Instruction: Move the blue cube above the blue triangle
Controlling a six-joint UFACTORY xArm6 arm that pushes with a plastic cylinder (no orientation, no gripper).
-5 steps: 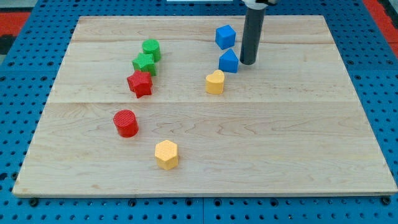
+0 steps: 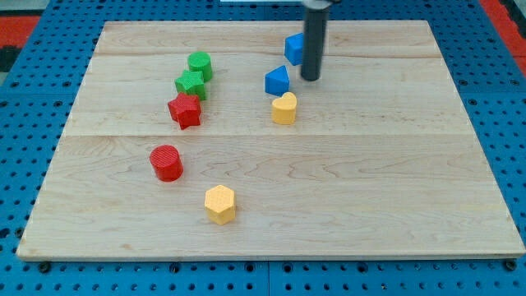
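My tip (image 2: 311, 79) is down on the wooden board (image 2: 394, 189), upper middle of the view. No gripper fitted, so there is nothing to open or close; the rod ends bare and holds nothing.

Blue cube (image 2: 292, 48): directly to the view's left of the rod and partly hidden behind it, so contact cannot be judged. It lies toward the view's top from the tip.

Blue triangle (image 2: 278, 80): just to the view's left of the tip, with a small gap. It sits below and slightly left of the blue cube, the two close together.

Yellow heart-shaped block (image 2: 284, 108): immediately below the blue triangle, nearly touching it.

Further to the view's left, a tight diagonal cluster: green cylinder (image 2: 200, 65) on top, green star-like block (image 2: 190, 84) under it, red star (image 2: 185, 110) below that.

Red cylinder (image 2: 166, 162) stands alone lower left. Yellow hexagonal block (image 2: 219, 204) sits nearest the view's bottom.
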